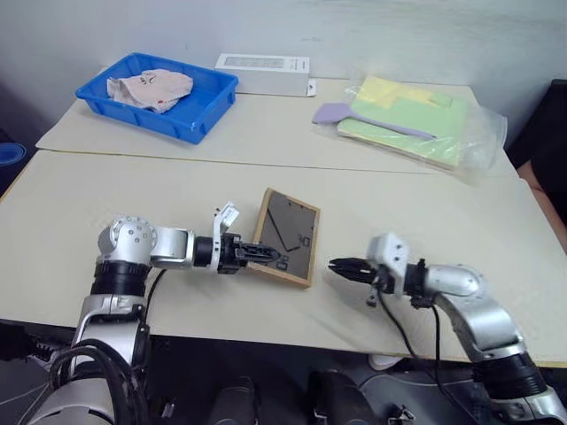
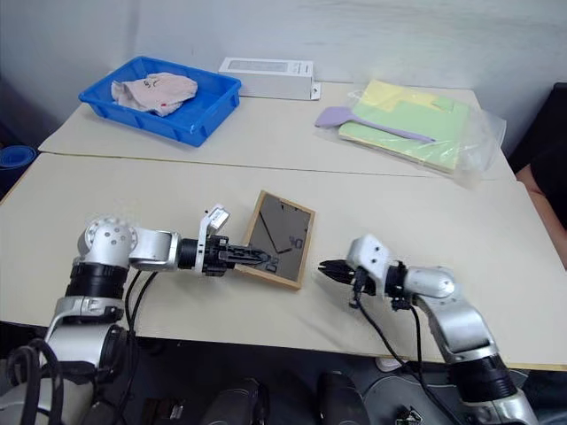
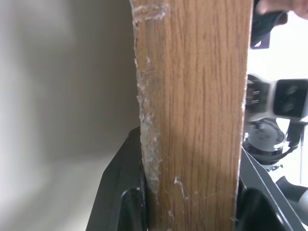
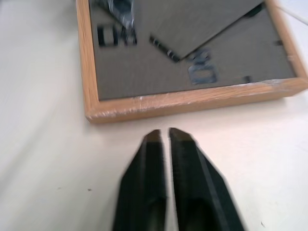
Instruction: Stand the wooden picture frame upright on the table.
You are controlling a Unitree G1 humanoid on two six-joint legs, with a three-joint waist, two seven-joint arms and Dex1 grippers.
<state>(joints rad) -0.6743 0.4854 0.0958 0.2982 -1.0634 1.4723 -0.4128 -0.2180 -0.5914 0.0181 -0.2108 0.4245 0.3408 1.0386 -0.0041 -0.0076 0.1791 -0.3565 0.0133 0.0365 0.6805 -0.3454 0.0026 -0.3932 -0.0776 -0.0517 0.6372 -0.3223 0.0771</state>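
Wooden picture frame (image 1: 285,237) is near the desk's (image 1: 416,230) front edge, dark back panel up, fold-out stand flat against it.

Left gripper (image 1: 266,255) has its fingers (image 3: 126,192) clamped across the frame's near-left wood border, one each side. Likely an edge grip so the frame can be tipped up.

Right gripper (image 1: 341,266) sits just beside the frame's right edge, apart from it, fingers (image 4: 155,144) nearly together with a thin gap, holding nothing. Probably positioned to brace the frame or get at the stand.

Further from the frame: blue tray (image 1: 208,111) with crumpled cloth (image 1: 149,88), white flat box (image 1: 263,73), bagged yellow-green sheets (image 1: 412,119) with a purple spatula (image 1: 368,120) on top.

Picture side is hidden face-down. The frame's gripped edge is lifted off the desk under the left fingers.
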